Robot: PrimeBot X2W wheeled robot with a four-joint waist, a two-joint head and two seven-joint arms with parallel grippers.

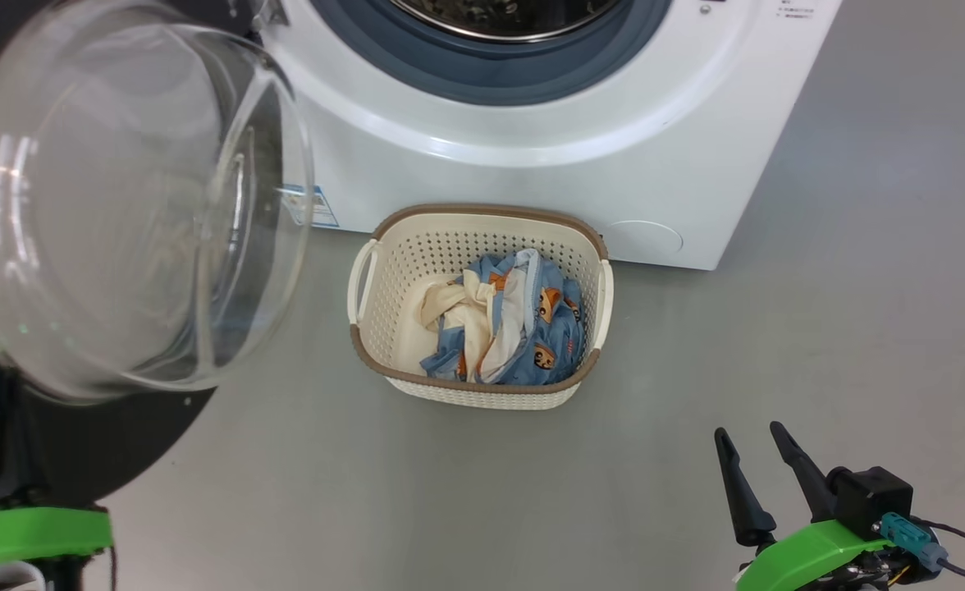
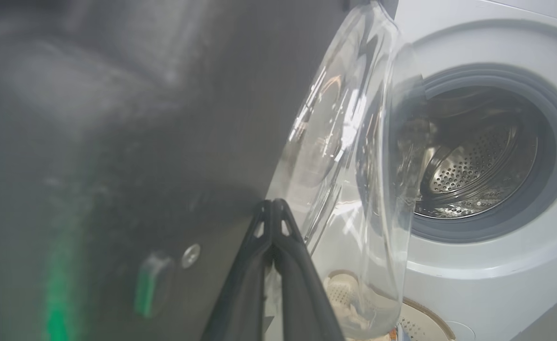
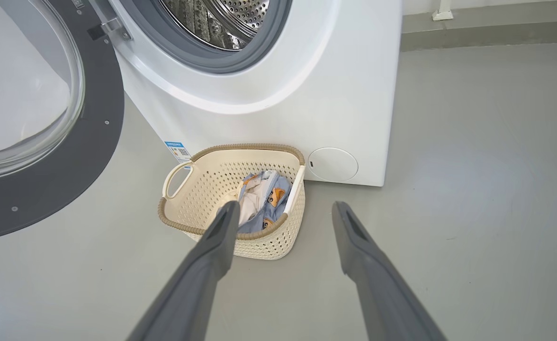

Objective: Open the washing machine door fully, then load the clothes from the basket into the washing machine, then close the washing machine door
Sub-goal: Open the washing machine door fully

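Note:
The washing machine door (image 1: 121,205) stands swung open at the left, its clear glass bowl bulging toward me from the black ring. The white washing machine (image 1: 532,180) shows its grey rubber ring and steel drum (image 2: 472,166). On the floor in front of it sits the cream basket (image 1: 482,212), holding the clothes (image 1: 515,328), which are light-blue printed pieces and a cream piece. My left gripper (image 2: 273,202) is shut, its tips against the door's dark face (image 2: 141,118) beside the glass. My right gripper (image 1: 747,431) is open and empty, low at the right, apart from the basket (image 3: 245,148).
Bare grey floor (image 1: 860,287) spreads to the right of the machine and in front of the basket. The open door overhangs the floor on the left. A round service cover (image 3: 333,164) sits low on the machine's front, and a skirting edge (image 3: 487,33) runs behind.

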